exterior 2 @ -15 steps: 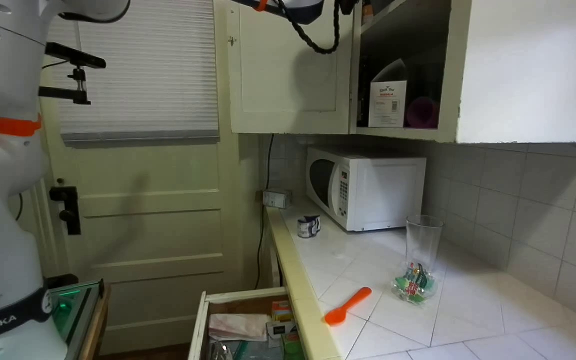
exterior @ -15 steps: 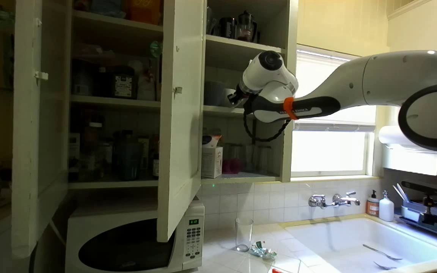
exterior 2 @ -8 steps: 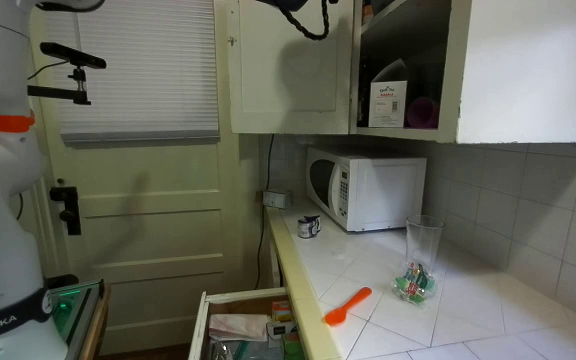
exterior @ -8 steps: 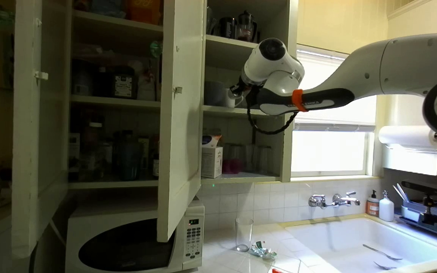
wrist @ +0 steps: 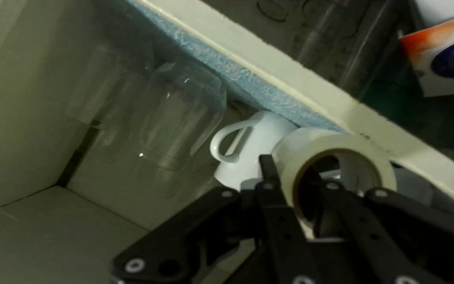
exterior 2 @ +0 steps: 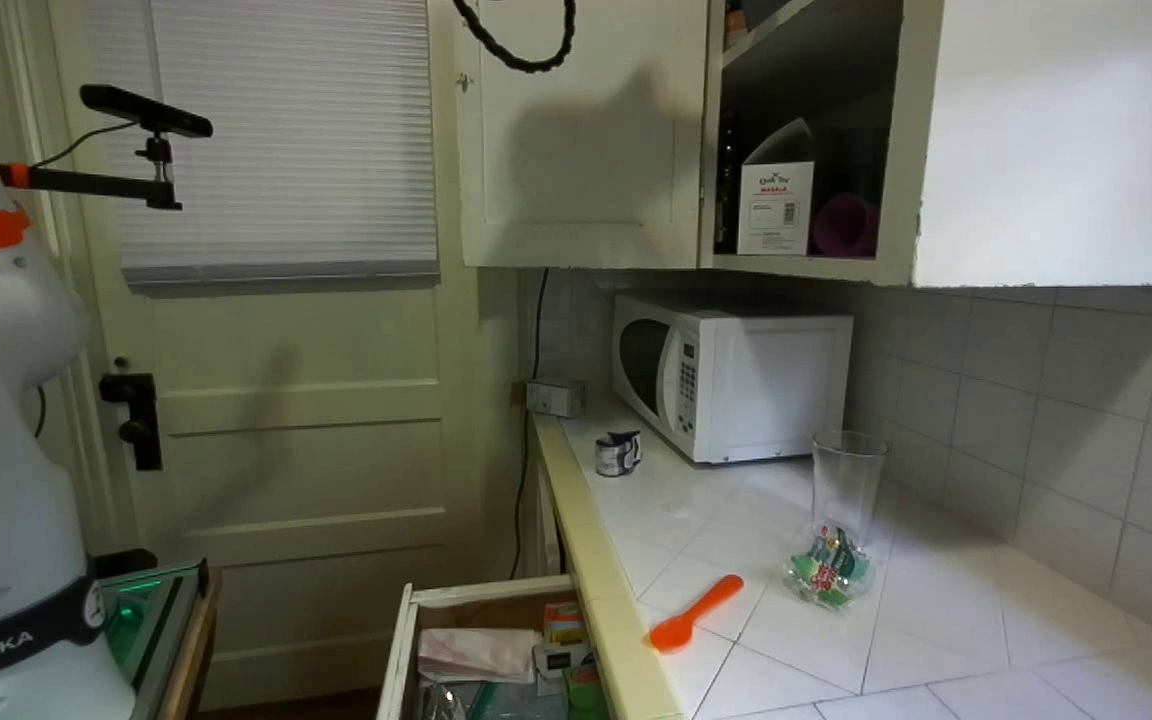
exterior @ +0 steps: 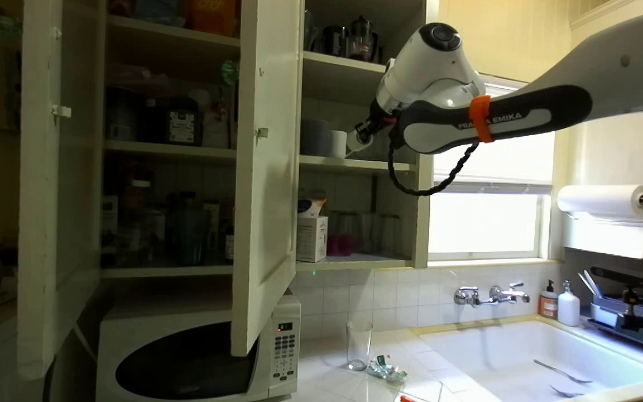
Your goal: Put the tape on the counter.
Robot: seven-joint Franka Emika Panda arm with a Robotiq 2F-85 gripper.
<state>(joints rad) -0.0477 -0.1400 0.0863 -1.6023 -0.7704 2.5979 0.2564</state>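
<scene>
The tape is a wide pale roll with a brown core. In the wrist view my gripper has one finger outside the roll and the other inside its ring, pinching the wall. In an exterior view the gripper is at the cupboard's middle shelf, with the whitish tape at its tips, partly hidden by the fingers. The white tiled counter lies well below; part of it also shows beside the microwave. The gripper is out of the frame in the exterior view that shows the drawer.
A white mug and clear glasses stand by the tape. The open cupboard door is close by. On the counter are a microwave, tall glass, plastic packet, orange spoon and small patterned cup-like object.
The arm has moved back and right, with the gripper still at the cupboard, in an exterior view. The tape at the fingertips now shows apart from the mug on the shelf.
</scene>
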